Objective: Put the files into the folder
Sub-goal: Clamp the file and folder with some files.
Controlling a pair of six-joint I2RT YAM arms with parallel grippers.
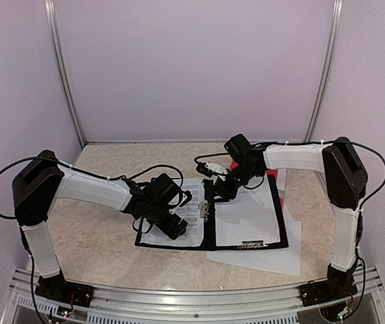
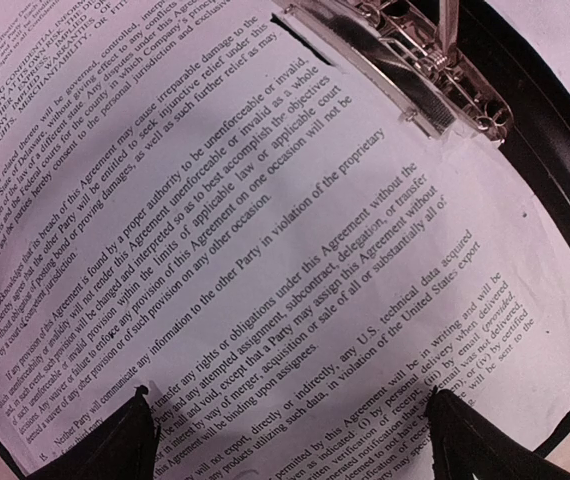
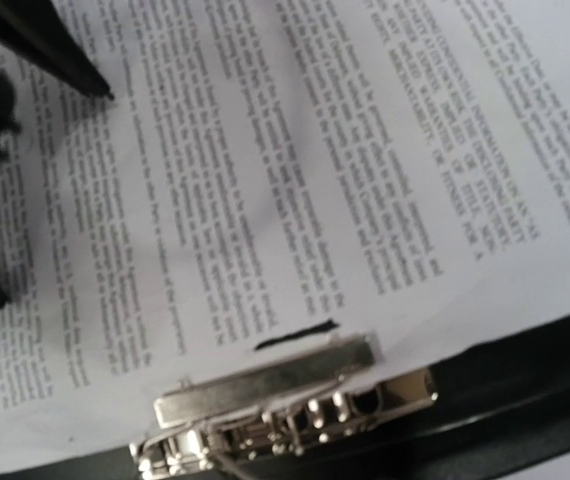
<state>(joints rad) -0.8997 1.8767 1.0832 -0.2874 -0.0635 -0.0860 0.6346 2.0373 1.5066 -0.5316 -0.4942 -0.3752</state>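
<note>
- two sheets of the files already lie in the open black folder (image 1: 210,233) on the table (image 1: 98,250), so we judge the task well along but not finished.
- on the folder's left half lies a printed sheet (image 1: 191,196), dense with text. the left gripper (image 2: 295,440) hovers just over it, jaws spread wide and holding nothing.
- at the spine, a metal clip (image 2: 405,70) sits at the edge of that printed sheet. we cannot tell whether it is clamped down on the paper.
- the right gripper (image 3: 25,175) hangs above the far end of the folder's spine, near the clip. its fingers stand partly apart, so it grips nothing.
- on the right half lies a blank sheet (image 1: 250,216), with a second clip (image 1: 250,244) at its near edge.
- what is left: one loose white sheet (image 1: 273,260) pokes out from under the folder's near right corner, outside it. we think it has yet to go in, and the clips may need closing.
- our count, left to right:
  - one printed sheet
  - one blank sheet
  - one loose sheet
  - any further sheets stacked beneath would be hidden
  - one folder
  - two clips
  - two grippers
  - one pink item (image 1: 281,201) at the folder's far right edge, too little shown to name
</note>
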